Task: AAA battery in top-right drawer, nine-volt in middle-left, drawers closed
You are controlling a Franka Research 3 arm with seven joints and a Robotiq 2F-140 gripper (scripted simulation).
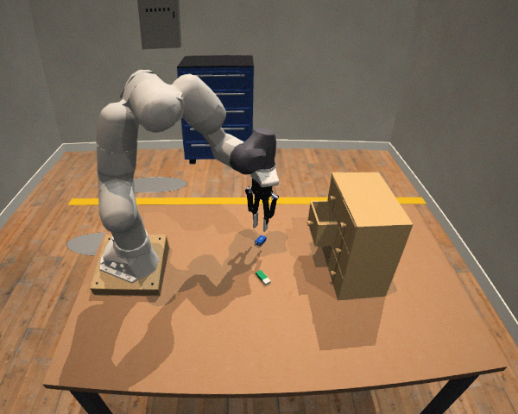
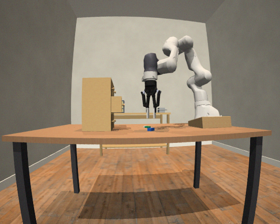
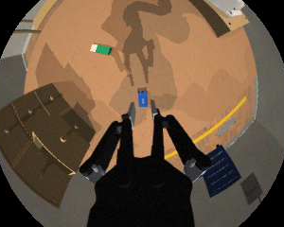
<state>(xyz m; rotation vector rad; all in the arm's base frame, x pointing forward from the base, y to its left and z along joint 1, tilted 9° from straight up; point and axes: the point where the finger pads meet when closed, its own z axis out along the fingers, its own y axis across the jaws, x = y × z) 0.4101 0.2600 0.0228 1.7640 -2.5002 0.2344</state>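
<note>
The blue nine-volt battery [image 1: 260,241] [image 2: 150,129] [image 3: 143,99] lies on the table, its dark terminals at one end. My gripper [image 1: 260,223] [image 2: 151,114] [image 3: 142,106] points down above it, fingers a little apart with nothing between them. The chest [image 1: 370,267] [image 2: 96,103] stands upright, its fronts facing the arm's base. Its left middle-row drawer [image 1: 325,235] [image 2: 116,104] is pulled partway out and looks level; its inside shows only in part. The other drawers look pushed in. I see no AAA battery in any view.
A green block with a white end [image 1: 262,276] [image 2: 147,126] [image 3: 101,49] lies on the table near the nine-volt battery. The open drawer juts out from the chest toward the gripper's side. The arm's base plate [image 1: 126,291] is at the opposite side of the table.
</note>
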